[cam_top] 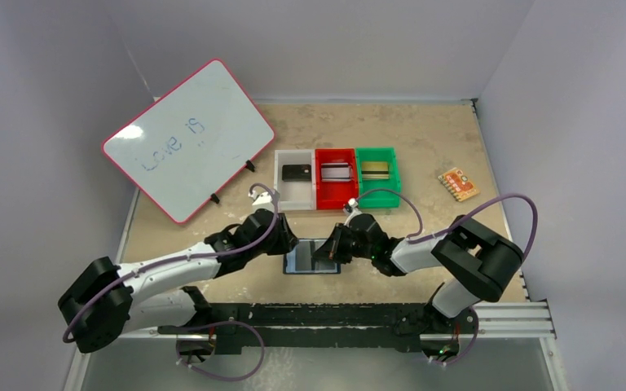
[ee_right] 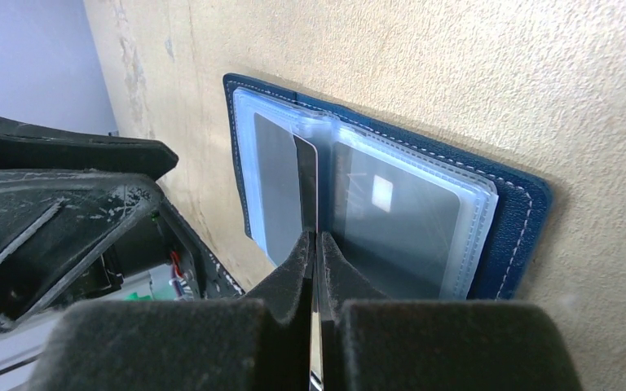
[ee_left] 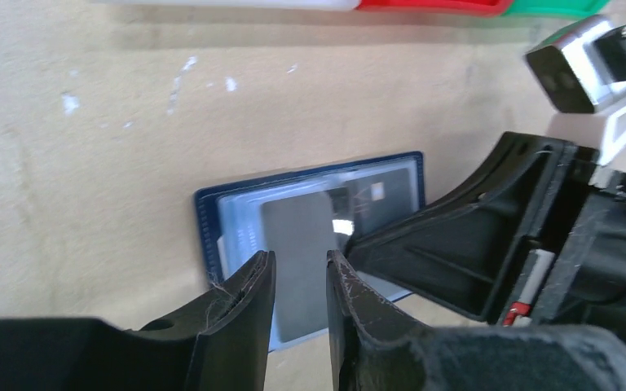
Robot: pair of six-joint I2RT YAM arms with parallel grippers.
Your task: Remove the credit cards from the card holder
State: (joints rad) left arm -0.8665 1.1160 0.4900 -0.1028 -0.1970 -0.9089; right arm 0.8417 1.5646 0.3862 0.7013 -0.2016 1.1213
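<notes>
**Right gripper pinched a card on edge over the open holder**

The card holder (ee_right: pixel 505 220) lay spread open and flat on the table (cam_top: pixel 424 147), just in front of the two arm bases. Its navy cover faced down and its clear pale sleeves faced up, so the sleeve mouths could be reached from above.

The right gripper (ee_right: pixel 316 244) was pressed fully together on a credit card (ee_right: pixel 306 183). The card stood on edge above the middle of the holder, which looked like a pull out of a sleeve. Whether its far end was clear of the plastic could not be told from the wrist view.

The left gripper (ee_left: pixel 297 269) hung low over the holder's far-left part. Its fingers (ee_left: pixel 249 301) were parted only a little, and nothing showed between them. It was likely placed there to pin the holder down or to receive the card (either reading fits).

Beyond the holder sat a white bin (cam_top: pixel 293 198), a red bin (cam_top: pixel 334 196) and a green bin (cam_top: pixel 376 194) in a row, each with something card-like inside. That suggested several cards were already out and that this one was headed for a bin too.

A dark card showed under the left sleeve and a greyer one under the right, so the job seemed unfinished.
</notes>
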